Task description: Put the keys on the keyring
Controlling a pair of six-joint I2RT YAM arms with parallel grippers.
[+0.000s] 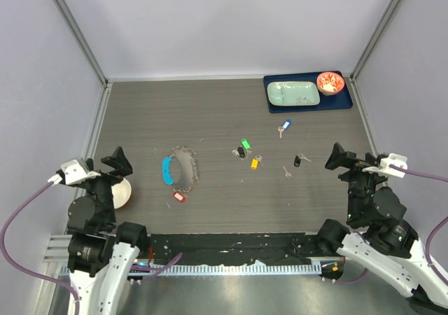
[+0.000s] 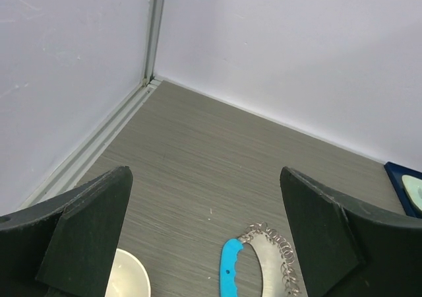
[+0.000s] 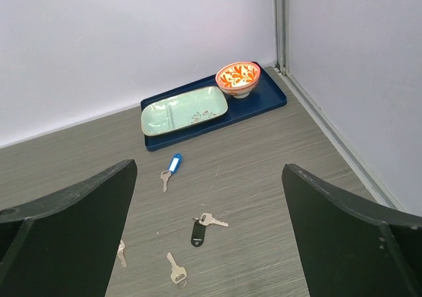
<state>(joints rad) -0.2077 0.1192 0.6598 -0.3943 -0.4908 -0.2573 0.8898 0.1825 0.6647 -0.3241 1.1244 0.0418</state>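
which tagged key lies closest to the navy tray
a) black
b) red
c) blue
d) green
c: the blue-tagged key lies just in front of the navy tray, while the green-tagged key, black-tagged key and red-tagged key all lie farther from it.

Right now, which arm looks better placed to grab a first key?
Probably the right. The right hand, open, is closest to the black-tagged key and a bare key, while the left hand is nearer the keyring, which it could steady.
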